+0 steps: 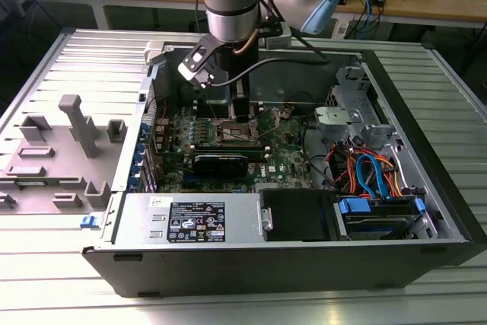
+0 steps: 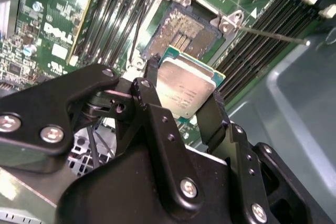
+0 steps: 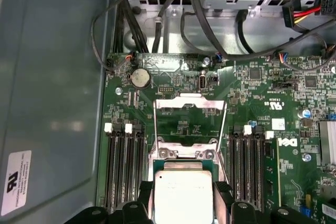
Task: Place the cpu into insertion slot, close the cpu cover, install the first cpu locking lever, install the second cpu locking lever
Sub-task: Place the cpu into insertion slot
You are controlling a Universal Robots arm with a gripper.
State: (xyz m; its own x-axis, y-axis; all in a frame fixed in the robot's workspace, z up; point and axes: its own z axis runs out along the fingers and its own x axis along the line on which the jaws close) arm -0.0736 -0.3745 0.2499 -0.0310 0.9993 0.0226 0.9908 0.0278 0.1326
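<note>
Cpu [image 3: 182, 195] gripped by the gripper [image 2: 184, 85] over the open insertion slot [image 2: 188, 32].
In the exterior view, a grey holder block [image 1: 76, 123] is seen beside the computer case [image 1: 228, 268] on its left, and the arm is set over the motherboard [image 1: 293, 159] near the case's far wall. In both wrist views the cpu is clamped by its edges between the black fingers [image 2: 152, 103] and is held close over the insertion slot, not seated. The slot is flanked by memory slots [image 3: 123, 163], and the cpu cover [image 3: 190, 100] is swung up off the slot.

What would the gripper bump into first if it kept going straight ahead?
Probably the insertion slot. The gripper, shut on the cpu, points at that slot, so the cpu would touch it first, though the gap is unclear.
</note>
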